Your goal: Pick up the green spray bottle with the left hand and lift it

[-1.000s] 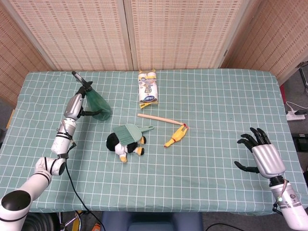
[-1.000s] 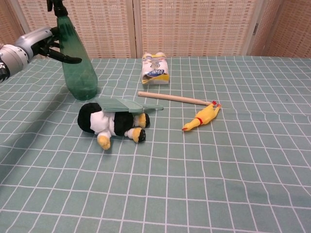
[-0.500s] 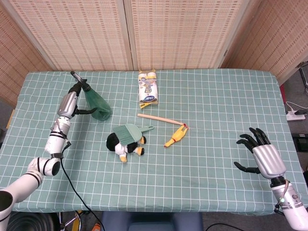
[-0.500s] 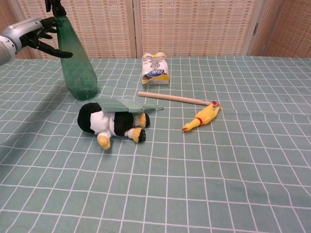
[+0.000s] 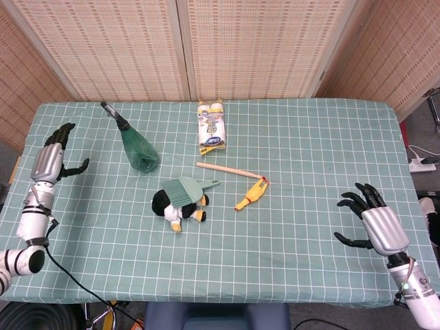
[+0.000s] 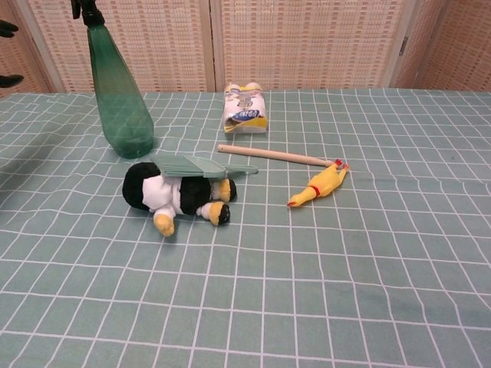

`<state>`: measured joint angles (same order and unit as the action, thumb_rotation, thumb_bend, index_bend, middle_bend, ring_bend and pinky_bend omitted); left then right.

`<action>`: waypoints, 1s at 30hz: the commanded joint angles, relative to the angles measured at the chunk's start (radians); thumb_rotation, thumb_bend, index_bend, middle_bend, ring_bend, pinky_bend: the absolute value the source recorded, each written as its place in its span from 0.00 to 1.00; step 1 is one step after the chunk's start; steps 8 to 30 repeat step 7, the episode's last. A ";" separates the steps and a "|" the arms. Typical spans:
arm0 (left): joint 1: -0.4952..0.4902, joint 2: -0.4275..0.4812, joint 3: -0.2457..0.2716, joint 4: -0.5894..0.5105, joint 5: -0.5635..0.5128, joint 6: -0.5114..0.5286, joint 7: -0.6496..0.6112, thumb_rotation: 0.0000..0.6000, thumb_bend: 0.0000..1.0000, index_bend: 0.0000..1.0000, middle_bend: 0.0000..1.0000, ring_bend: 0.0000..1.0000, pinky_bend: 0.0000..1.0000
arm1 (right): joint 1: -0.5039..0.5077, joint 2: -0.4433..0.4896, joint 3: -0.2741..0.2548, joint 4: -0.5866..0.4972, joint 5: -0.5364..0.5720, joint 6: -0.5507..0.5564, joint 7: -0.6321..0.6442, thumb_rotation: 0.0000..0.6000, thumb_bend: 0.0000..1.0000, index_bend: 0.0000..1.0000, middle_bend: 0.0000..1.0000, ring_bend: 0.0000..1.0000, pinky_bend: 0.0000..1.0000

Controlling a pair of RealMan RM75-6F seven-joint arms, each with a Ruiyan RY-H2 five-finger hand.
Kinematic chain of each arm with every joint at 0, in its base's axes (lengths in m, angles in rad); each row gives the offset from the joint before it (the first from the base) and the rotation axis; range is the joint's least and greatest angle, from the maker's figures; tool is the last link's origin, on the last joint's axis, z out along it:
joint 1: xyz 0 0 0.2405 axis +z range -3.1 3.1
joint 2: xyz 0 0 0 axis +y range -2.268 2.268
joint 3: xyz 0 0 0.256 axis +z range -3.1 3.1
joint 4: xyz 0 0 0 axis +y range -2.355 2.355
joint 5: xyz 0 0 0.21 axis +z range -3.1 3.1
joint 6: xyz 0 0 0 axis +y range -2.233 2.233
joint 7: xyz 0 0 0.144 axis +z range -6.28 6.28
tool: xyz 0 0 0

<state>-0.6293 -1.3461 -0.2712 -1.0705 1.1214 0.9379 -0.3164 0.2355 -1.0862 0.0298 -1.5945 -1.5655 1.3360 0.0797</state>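
Observation:
The green spray bottle (image 5: 137, 145) (image 6: 115, 92) stands upright on the table at the back left, black nozzle on top. Nothing touches it. My left hand (image 5: 49, 159) hangs open well to the left of the bottle, near the table's left edge, fingers spread and empty. In the chest view only its dark fingertips (image 6: 8, 29) show at the left border. My right hand (image 5: 375, 223) is open near the front right corner, holding nothing; the chest view does not show it.
A penguin plush (image 5: 175, 205) (image 6: 173, 193) lies in front of the bottle under a green dustpan-like brush (image 5: 185, 189). A wooden stick (image 5: 227, 169), a yellow rubber chicken (image 5: 250, 195) and a white packet (image 5: 211, 128) lie mid-table.
My left hand has pulled far left, away from the bottle's neck. The bottle stays standing in place. The right hand has barely moved.

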 commanded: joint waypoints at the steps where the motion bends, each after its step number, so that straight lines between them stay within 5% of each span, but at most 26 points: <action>1: 0.146 0.249 0.068 -0.397 -0.106 0.143 0.365 1.00 0.31 0.16 0.04 0.01 0.09 | -0.001 0.002 0.003 -0.007 0.012 -0.005 -0.013 1.00 0.15 0.33 0.21 0.00 0.00; 4: 0.223 0.339 0.107 -0.649 -0.163 0.238 0.484 1.00 0.31 0.14 0.06 0.03 0.09 | -0.003 0.002 0.005 -0.014 0.024 -0.008 -0.035 1.00 0.15 0.33 0.21 0.00 0.00; 6: 0.258 0.339 0.128 -0.707 -0.140 0.280 0.480 1.00 0.30 0.12 0.08 0.03 0.09 | -0.004 0.000 0.006 -0.016 0.026 -0.005 -0.048 1.00 0.15 0.33 0.21 0.00 0.00; 30: 0.273 0.326 0.140 -0.712 -0.120 0.292 0.466 1.00 0.29 0.11 0.09 0.03 0.09 | -0.005 -0.001 0.006 -0.018 0.026 -0.004 -0.054 1.00 0.15 0.33 0.21 0.00 0.00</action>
